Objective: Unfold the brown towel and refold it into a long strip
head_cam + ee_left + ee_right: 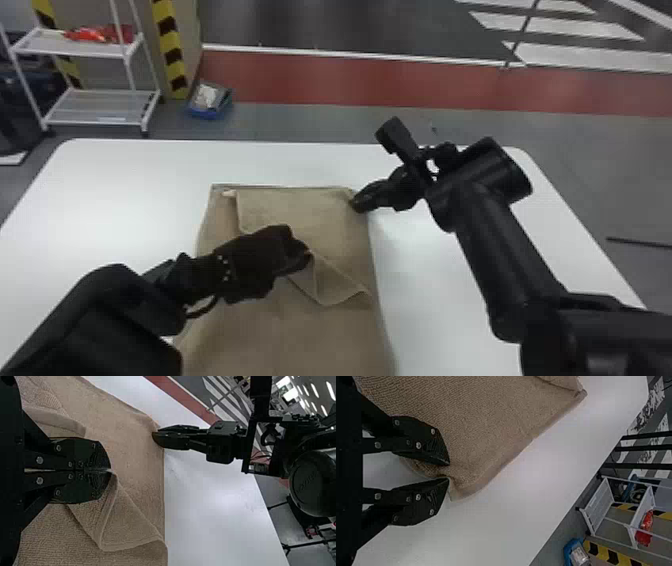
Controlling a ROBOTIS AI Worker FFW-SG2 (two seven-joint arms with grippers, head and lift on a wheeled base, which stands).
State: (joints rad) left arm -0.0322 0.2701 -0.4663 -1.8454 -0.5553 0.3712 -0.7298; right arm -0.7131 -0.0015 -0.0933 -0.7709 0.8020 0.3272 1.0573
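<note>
Table [125, 200]: white, flat, bearing the brown towel [300, 345]. Towel: spread over the table's middle, with a layer folded over at its far part. Left tool [307, 254]: above the towel, fingers closed together on a raised fold of the upper layer. Right tool [356, 203]: at the towel's far right corner, fingers slightly apart, the corner between their tips; whether they press on it cannot be told.
</note>
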